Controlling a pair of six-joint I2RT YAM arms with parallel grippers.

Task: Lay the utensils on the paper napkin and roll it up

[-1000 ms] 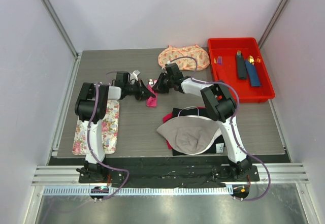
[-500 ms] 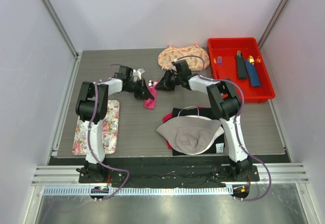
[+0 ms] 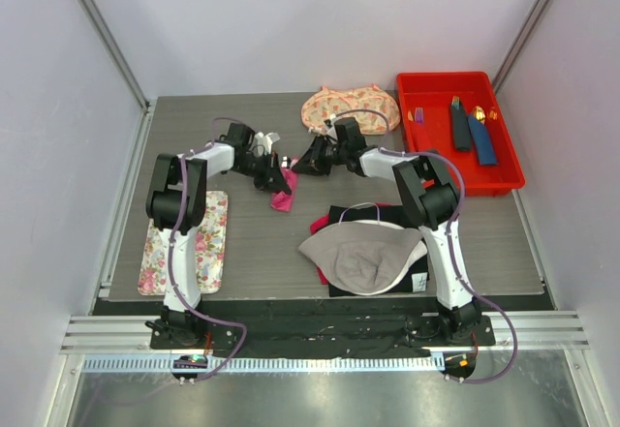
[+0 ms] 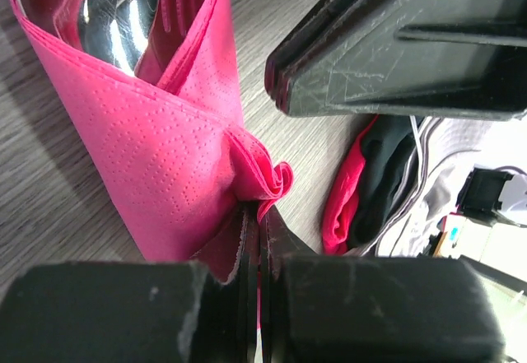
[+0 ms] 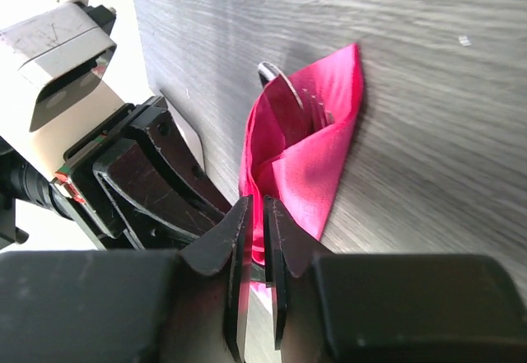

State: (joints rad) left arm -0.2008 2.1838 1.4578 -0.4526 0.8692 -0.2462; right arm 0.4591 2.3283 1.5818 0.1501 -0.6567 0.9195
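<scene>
The pink paper napkin lies mid-table, folded loosely around the shiny silver utensils; one utensil's tip pokes out of the fold. My left gripper is shut on a bunched edge of the napkin. My right gripper comes from the opposite side. Its jaws are nearly together with a fold of the napkin pinched between them. In the top view the right gripper is at the napkin's far end, the left at its middle.
A red tray at back right holds navy napkin rolls and gold and purple utensils. A floral pouch lies at the back, a floral mat at front left. A grey cloth over black and pink fabric lies in front.
The left wrist has shifted a little toward the back of the table. The napkin bundle has been drawn slightly left, and the right arm's wrist has pulled to the right.
</scene>
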